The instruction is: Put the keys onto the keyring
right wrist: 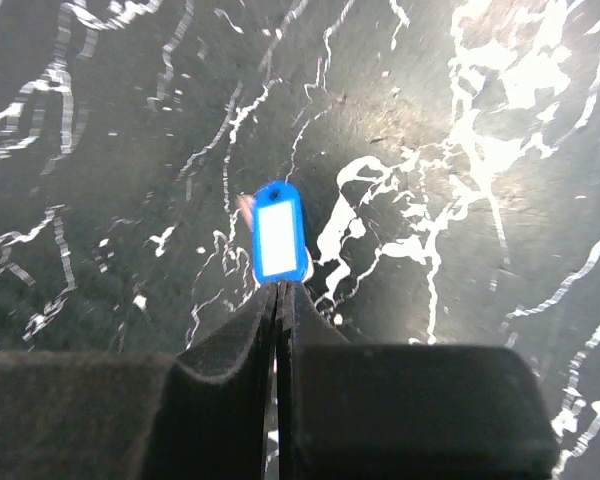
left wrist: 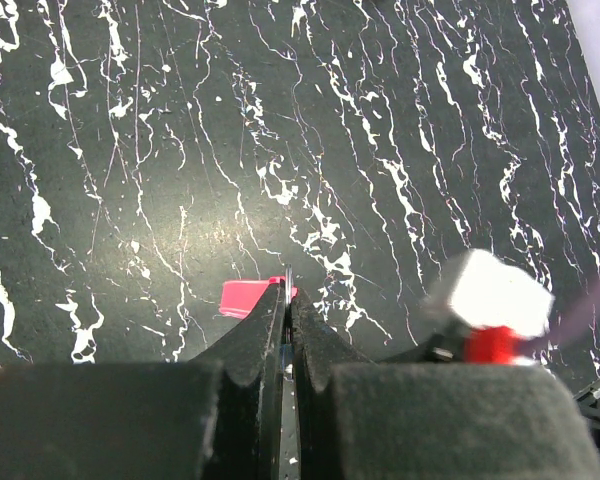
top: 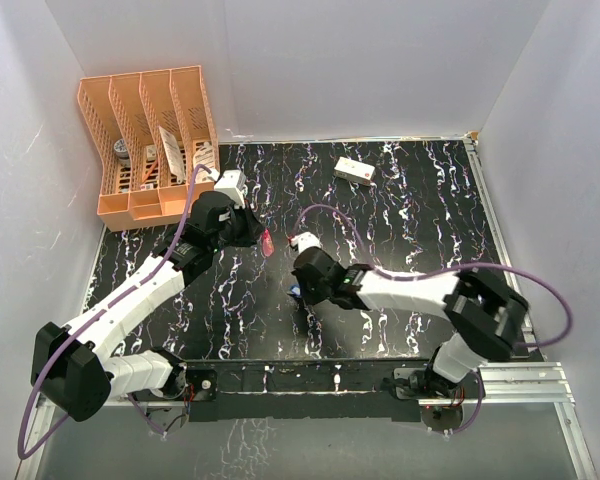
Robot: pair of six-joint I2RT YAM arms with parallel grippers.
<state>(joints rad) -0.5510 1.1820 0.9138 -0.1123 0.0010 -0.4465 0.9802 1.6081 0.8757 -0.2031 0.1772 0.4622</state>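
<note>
Left gripper (left wrist: 285, 295): fingers pressed together, pinching one end of the pink key (left wrist: 248, 297), a flat glossy sliver jutting out left of the tips
Right gripper (right wrist: 278, 290): fingers together, tips meeting the blue key (right wrist: 277, 232); an actual pinch is hard to make out
Blue key's shape: rounded plastic head, pale centre, over the black white-veined table (left wrist: 130, 150)
Hidden: both keys' near ends, behind the dark fingers

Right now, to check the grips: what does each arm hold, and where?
Left jaws: pink key, by one end. Right jaws: blue key, apparently by its near end.
</note>
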